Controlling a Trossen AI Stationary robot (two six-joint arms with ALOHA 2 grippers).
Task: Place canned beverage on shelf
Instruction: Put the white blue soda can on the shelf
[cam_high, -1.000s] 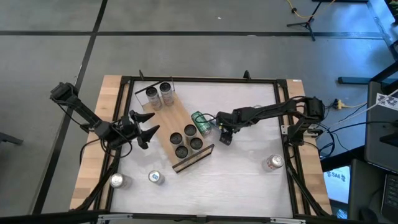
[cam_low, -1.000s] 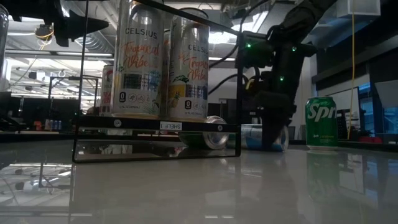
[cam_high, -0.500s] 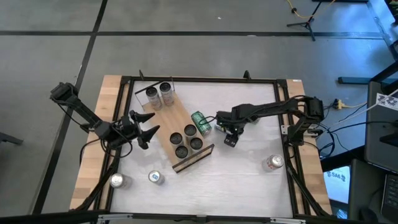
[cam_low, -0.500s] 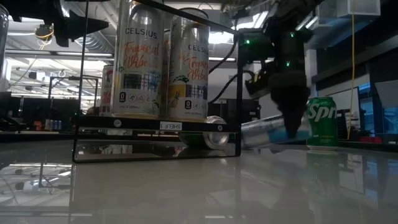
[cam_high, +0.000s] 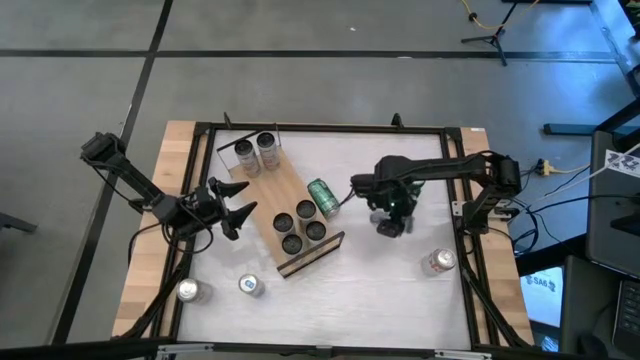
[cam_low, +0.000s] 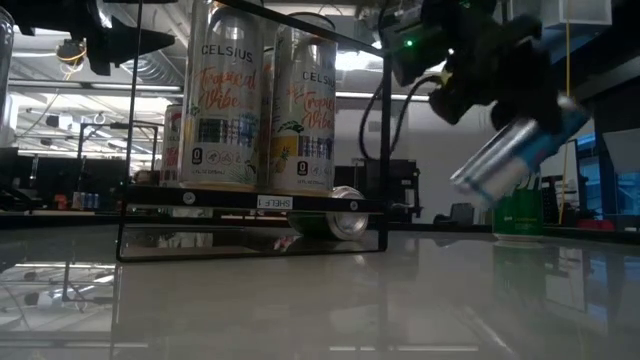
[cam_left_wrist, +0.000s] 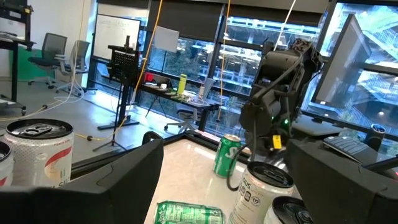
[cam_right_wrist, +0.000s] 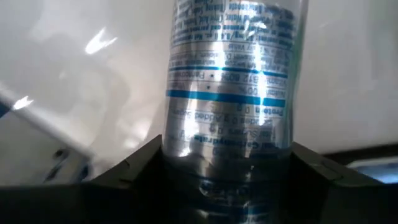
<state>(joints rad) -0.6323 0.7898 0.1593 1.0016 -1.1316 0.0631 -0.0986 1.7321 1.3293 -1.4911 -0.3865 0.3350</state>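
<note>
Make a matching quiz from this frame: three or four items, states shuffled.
Items:
1. silver and blue can
2. green can beside the shelf
3. left gripper
4. can near the right rail

States:
A. open, empty, waiting at the shelf's left side
B. lying on its side on the table
C. lifted off the table, tilted, in the right gripper
D. standing upright alone

Pairs: 1-C, 2-B, 3-A, 4-D

Two dark jointed arms, blk cables, green LEDs, matte blk jaws
</note>
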